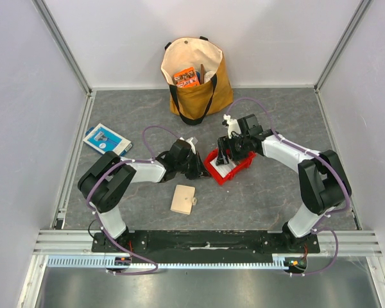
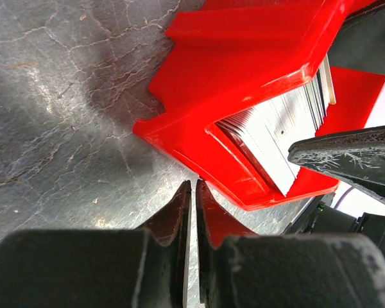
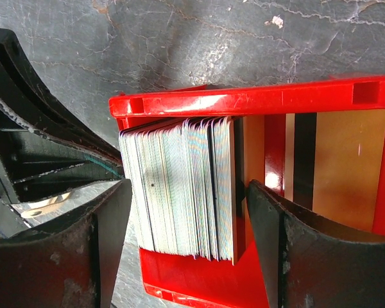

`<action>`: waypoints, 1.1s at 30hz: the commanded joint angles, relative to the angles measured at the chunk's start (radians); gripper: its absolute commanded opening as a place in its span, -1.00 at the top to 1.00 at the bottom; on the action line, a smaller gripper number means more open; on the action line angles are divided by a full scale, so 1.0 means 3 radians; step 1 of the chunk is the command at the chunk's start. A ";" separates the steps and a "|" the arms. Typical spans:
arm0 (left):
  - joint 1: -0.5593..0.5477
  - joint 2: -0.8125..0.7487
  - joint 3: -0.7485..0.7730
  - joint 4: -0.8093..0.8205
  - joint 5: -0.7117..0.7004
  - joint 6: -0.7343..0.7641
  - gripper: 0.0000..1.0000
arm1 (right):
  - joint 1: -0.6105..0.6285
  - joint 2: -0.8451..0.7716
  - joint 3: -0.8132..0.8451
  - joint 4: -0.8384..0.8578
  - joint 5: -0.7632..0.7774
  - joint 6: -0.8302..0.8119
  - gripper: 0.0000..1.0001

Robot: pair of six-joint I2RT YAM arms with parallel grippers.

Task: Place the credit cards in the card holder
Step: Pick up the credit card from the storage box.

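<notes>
right gripper (image 3: 189,192) open, fingers straddling the credit cards (image 3: 179,186); the cards are a tight stack standing on edge inside the red tray (image 3: 244,101); thin gap each side of the stack, no contact that I can confirm; count unreadable, edges blur together; orange-brown card (image 3: 333,160) with a dark stripe sits at 3 o'clock of the stack in the same tray, lower part hidden behind a finger, flat or leaning I can't tell; tray's right end cut off in the right wrist view; left gripper (image 2: 194,192) closed to a thin slit, nothing seen in it; it sits just beside the tray's corner, at the tray's 9 o'clock from above; touching or not, can't tell; red on one fingertip, reflection or tray, can't tell; from above the stack is partly hidden under the right gripper; card holder (image 1: 183,199) lies on the table (image 1: 276,199) at the tray's 7 o'clock, apart from both grippers, tab at its 3 o'clock, inner slots not visible; tote bag (image 1: 196,80) at 12 o'clock, orange packet (image 1: 187,77) showing inside, other contents hidden; blue-and-white box (image 1: 106,138) at 10 o'clock.
</notes>
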 commanded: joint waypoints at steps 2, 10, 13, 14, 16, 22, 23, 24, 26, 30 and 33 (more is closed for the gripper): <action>-0.0013 0.0006 0.0150 0.0161 0.0047 -0.0079 0.78 | 0.0021 -0.0186 0.0152 -0.0079 -0.0080 0.0025 -0.57; -0.0013 -0.0004 0.0176 0.0141 0.0052 -0.0063 0.79 | 0.0026 -0.0196 0.0142 -0.0104 -0.0039 0.0046 -0.51; -0.0013 0.0001 0.0176 0.0135 0.0052 -0.0063 0.80 | 0.0021 -0.0181 0.0142 -0.0110 -0.0013 0.0056 -0.43; -0.0018 0.0006 0.0176 0.0130 0.0057 -0.0063 0.79 | 0.0026 -0.0186 0.0137 -0.0105 -0.0013 0.0061 -0.37; -0.0013 0.0006 0.0181 0.0135 0.0063 -0.0063 0.80 | 0.0021 -0.0196 0.0142 -0.0099 -0.0013 0.0082 -0.29; -0.0018 0.0021 0.0196 0.0130 0.0068 -0.0063 0.80 | 0.0016 -0.0176 0.0132 -0.0084 -0.0054 0.0117 -0.07; -0.0013 0.0032 0.0206 0.0125 0.0073 -0.0063 0.80 | 0.0016 -0.0176 0.0132 -0.0079 -0.0049 0.0123 -0.05; -0.0023 0.0042 0.0211 0.0125 0.0083 -0.0063 0.80 | 0.0021 -0.0176 0.0127 -0.0079 -0.0054 0.0133 -0.02; -0.0013 0.0052 0.0222 0.0125 0.0088 -0.0063 0.80 | 0.0016 -0.0170 0.0117 -0.0059 -0.0079 0.0143 0.03; -0.0013 0.0062 0.0227 0.0130 0.0093 -0.0068 0.80 | -0.0025 -0.0176 0.0101 -0.0048 -0.0192 0.0169 0.04; -0.0013 0.0067 0.0222 0.0125 0.0098 -0.0068 0.80 | -0.0071 -0.0165 0.0091 -0.0048 -0.0243 0.0194 0.00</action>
